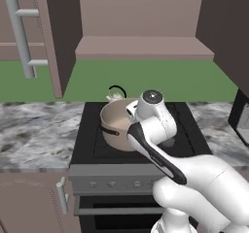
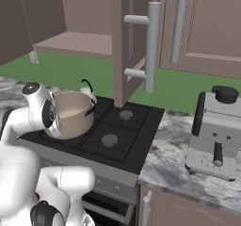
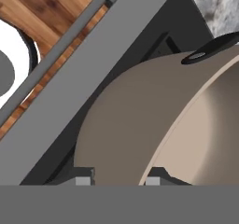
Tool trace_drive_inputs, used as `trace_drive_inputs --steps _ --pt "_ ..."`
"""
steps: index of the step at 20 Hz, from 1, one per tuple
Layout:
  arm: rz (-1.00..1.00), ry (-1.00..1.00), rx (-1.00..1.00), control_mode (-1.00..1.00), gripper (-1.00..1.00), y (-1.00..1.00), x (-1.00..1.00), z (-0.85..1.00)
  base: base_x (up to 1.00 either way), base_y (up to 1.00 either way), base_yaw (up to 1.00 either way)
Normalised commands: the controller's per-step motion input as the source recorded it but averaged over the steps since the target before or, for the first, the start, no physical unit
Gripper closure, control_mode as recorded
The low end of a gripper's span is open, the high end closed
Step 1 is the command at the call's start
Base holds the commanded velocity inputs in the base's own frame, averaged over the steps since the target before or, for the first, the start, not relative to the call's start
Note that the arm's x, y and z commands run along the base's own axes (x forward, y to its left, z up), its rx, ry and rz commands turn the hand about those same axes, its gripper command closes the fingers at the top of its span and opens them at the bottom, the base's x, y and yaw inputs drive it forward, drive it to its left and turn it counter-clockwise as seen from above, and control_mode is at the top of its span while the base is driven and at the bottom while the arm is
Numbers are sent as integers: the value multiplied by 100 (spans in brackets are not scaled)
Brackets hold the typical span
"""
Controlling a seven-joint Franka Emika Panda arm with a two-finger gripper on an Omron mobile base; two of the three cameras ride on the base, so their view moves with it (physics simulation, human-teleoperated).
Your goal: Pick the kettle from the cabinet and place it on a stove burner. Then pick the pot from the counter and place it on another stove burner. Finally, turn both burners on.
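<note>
Stock as found, largest first, placed from my fingers.

1. Cabinet (image 1: 146,47): high above and beyond my fingers, doors open, shelf bare.
2. Counter (image 1: 39,130): marbled stone on both sides of the cooktop, level with my fingers or just under.
3. Cooktop (image 2: 117,131): black, four burners, directly beneath my fingers. The two right-hand burners are uncovered.
4. Pot (image 3: 130,115): tan, lidless, over the front-left burner. My gripper (image 3: 119,181) pinches its near wall at the rim, one fingertip (image 3: 83,181) outside and the other inside. One dark loop handle (image 3: 210,48) sits further round the rim. I cannot tell whether its base rests on the grate or hangs just above it.
5. Kettle (image 1: 115,97): small, silvery, just beyond the pot's far rim on the rear-left burner, upright, black handle arching over it.
6. Knobs (image 1: 112,183): a row on the grey front panel, below and on the near side of my fingers.

Governing relation, as I judge it: the pot is directly between my fingers and the burner lies straight down, so what remains is lowering and letting go, then drawing back and down to the knobs.

Brands, labels, writing: none legible.
</note>
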Motion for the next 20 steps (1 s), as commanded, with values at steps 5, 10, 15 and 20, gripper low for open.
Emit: trace_drive_inputs --steps 5,10,15,20 --pt "2 0 1 -100 100 17 18 -15 0 0 0" --pt "2 0 1 -100 100 13 22 -16 0 0 0" --pt "2 0 2 -100 100 10 23 -17 0 0 0" --pt "2 0 1 -100 100 7 19 -14 0 0 0"
